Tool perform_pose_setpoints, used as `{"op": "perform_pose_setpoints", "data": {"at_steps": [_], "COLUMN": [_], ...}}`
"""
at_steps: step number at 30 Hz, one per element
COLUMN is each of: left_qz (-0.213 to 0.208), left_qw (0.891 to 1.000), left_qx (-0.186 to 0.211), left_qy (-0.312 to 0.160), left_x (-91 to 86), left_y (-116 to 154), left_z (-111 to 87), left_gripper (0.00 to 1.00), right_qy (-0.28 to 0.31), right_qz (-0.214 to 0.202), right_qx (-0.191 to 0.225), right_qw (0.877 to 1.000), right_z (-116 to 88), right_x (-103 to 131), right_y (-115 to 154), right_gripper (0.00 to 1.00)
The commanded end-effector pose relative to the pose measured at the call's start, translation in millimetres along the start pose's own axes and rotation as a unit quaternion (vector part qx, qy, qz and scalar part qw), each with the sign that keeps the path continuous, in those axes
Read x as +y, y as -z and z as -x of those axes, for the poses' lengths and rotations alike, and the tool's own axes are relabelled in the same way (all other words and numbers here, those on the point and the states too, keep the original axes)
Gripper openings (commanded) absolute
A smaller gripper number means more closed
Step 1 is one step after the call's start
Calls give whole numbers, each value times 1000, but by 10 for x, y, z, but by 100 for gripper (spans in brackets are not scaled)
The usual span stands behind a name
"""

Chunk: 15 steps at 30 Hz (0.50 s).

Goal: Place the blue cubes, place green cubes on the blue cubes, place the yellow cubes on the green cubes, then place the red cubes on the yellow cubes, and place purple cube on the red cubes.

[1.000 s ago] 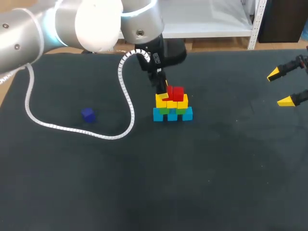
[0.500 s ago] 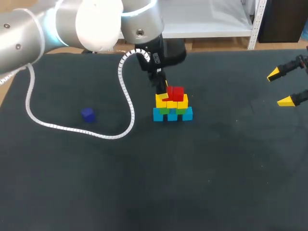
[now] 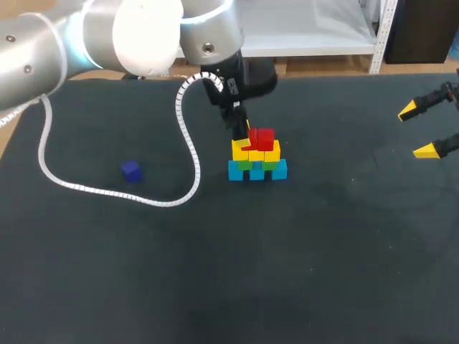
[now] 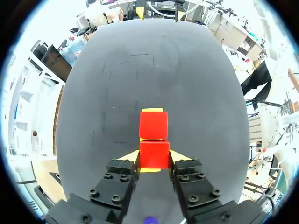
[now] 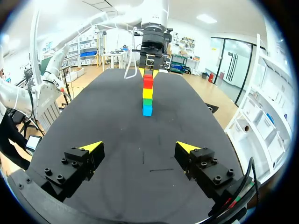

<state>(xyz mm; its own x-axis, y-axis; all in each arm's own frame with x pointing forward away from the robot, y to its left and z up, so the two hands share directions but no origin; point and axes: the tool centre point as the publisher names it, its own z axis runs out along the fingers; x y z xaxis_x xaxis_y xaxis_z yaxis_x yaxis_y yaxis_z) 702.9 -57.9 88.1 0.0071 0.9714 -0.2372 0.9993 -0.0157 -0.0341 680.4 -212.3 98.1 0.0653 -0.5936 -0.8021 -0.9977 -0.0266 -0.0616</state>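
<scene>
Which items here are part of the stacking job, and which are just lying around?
Job: blue cubes, green cubes, yellow cubes, red cubes, one gripped by the left hand, purple cube.
Lying about: nothing.

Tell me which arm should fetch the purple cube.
Left, once it releases the red cube: the purple cube lies on its side, nearer the left gripper; the right gripper hangs at the far right edge.

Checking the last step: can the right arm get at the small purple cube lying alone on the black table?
Probably not easily. The small purple cube lies far on the left; the open right gripper sits far right, with the coloured cube stack and left arm between.
</scene>
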Motion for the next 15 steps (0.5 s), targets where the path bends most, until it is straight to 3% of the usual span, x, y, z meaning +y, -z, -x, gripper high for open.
{"op": "perform_pose_setpoints", "data": {"at_steps": [1,15], "left_qz": [-4,-6], "left_qw": [1000,1000], "left_qx": [1,-1], "left_qy": [-1,-4], "left_x": [36,43], "left_y": [1,-1], "left_z": [10,21], "left_gripper": [29,38], "right_qy": [0,0], "right_qz": [0,0], "right_qx": [-1,-1], "right_qw": [1000,1000], "right_z": [-4,-4], "right_x": [-4,-4], "right_y": [-4,-4], "right_gripper": [100,100]}}
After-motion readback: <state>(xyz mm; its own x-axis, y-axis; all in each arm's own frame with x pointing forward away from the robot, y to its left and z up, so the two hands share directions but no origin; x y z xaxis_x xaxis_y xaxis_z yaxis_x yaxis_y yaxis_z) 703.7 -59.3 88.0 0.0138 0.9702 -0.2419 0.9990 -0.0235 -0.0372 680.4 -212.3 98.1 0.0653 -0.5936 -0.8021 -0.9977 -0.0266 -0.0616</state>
